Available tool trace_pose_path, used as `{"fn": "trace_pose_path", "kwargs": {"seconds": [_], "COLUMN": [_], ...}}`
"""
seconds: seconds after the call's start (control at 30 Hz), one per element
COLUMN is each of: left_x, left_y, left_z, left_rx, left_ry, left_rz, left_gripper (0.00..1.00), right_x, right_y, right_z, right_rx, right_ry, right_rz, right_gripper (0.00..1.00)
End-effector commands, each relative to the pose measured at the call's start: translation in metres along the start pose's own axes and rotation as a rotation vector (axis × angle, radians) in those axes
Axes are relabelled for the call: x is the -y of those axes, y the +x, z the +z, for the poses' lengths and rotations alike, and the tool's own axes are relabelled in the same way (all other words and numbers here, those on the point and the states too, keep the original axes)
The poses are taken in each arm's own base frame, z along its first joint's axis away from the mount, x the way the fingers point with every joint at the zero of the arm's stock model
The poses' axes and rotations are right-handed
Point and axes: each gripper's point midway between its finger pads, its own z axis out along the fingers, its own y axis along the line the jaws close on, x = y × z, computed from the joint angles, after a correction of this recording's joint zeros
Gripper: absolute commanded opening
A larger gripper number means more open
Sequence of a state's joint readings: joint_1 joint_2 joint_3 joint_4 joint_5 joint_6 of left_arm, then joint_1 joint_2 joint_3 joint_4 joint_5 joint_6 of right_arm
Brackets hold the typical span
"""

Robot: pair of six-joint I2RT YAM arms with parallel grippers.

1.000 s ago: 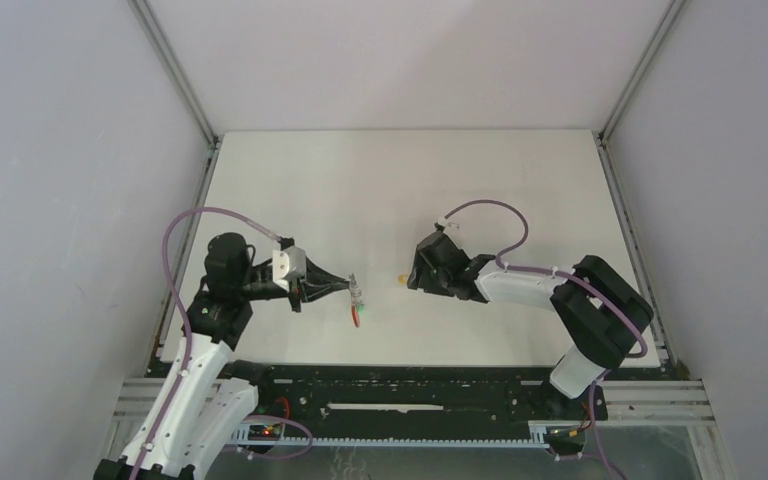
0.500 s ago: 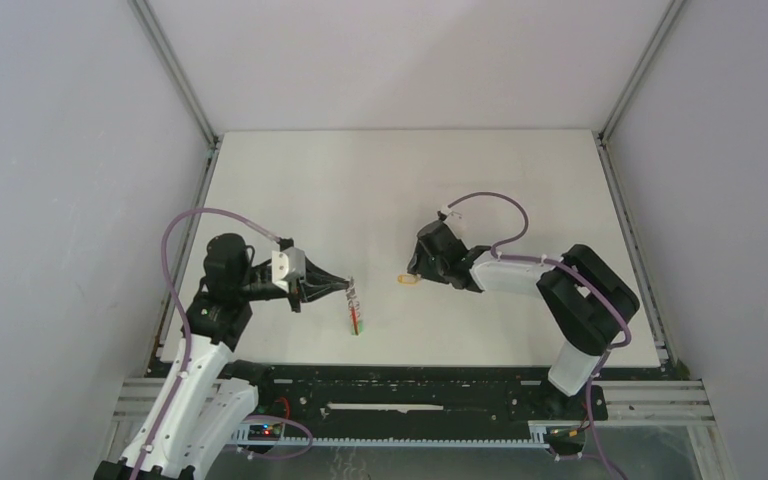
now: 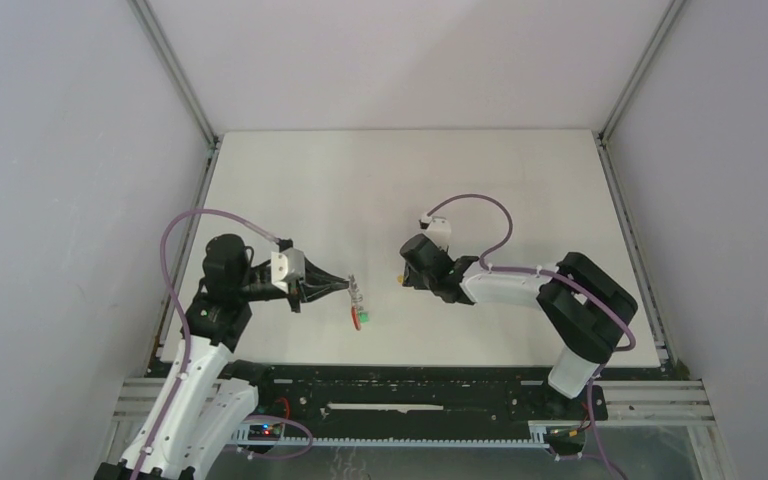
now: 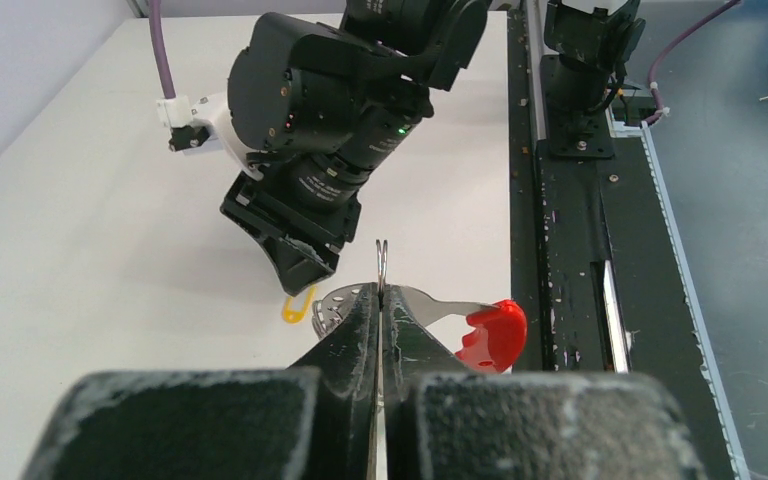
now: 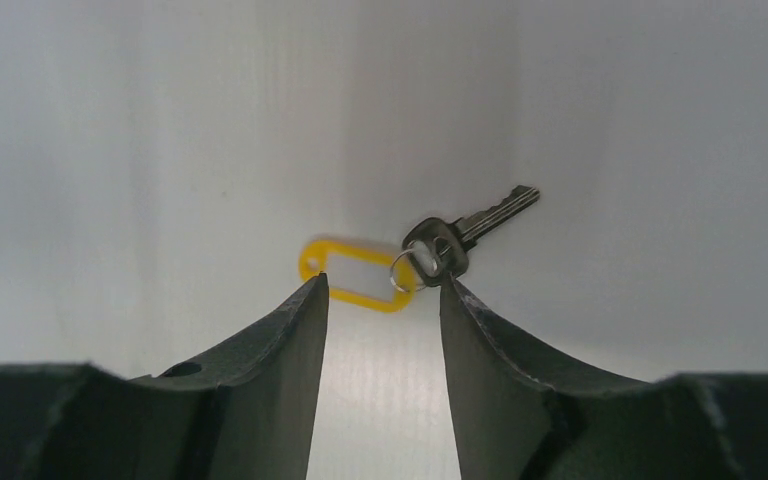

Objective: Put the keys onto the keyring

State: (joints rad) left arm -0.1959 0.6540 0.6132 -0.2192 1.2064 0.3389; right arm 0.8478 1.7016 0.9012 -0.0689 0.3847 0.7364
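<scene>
My left gripper (image 4: 381,292) is shut on the keyring (image 4: 381,262), whose thin wire loop stands up between the fingertips. A red piece (image 4: 491,333) hangs from the keyring on a silver strip. From above, the red piece and a green bit (image 3: 361,318) dangle below the left gripper (image 3: 346,287). The dark-headed key (image 5: 360,272) with a yellow tag lies flat on the table, with its silver blade (image 5: 490,215) pointing away to the right. My right gripper (image 5: 384,290) is open, its tips down at the table on either side of the yellow tag. From above, the right gripper (image 3: 406,279) almost covers that key (image 3: 399,281).
The white table (image 3: 410,180) is walled by grey panels at the back and both sides. A black rail (image 3: 410,385) with both arm bases runs along the near edge. The two grippers face each other a short gap apart.
The right gripper's jaws have narrowed. The red piece under the left gripper has swung. The left arm has held still.
</scene>
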Motion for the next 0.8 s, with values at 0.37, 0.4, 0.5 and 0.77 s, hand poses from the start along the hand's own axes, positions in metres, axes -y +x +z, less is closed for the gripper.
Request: {"fn": "trace_pose_path", "kwargs": {"seconds": [0.37,0.4,0.5,0.77], "left_x": [0.000,0.000,-0.001,-0.002], "left_y": [-0.015,-0.015,-0.014,-0.015], "left_z": [-0.001,-0.001,-0.001,-0.001], "left_rx": [0.023,0.024,0.023,0.023], "left_ry": [-0.005,-0.004,-0.003,-0.007], "left_rz": [0.037,0.038,0.034,0.031], "left_gripper": [0.00,0.00,0.00,0.00], "right_x": [-0.014,-0.013,-0.008,-0.002], "right_y": [-0.019,-0.018,-0.014,-0.003], "right_z": [0.007,0.007,0.008,0.012], "right_rx": [0.071,0.068,0.053,0.023], "right_ry": [0.074,0.077,0.095,0.116], "right_rz": [-0.165,-0.169,-0.179,-0.198], "right_gripper": [0.46,0.45,0.42,0.36]}}
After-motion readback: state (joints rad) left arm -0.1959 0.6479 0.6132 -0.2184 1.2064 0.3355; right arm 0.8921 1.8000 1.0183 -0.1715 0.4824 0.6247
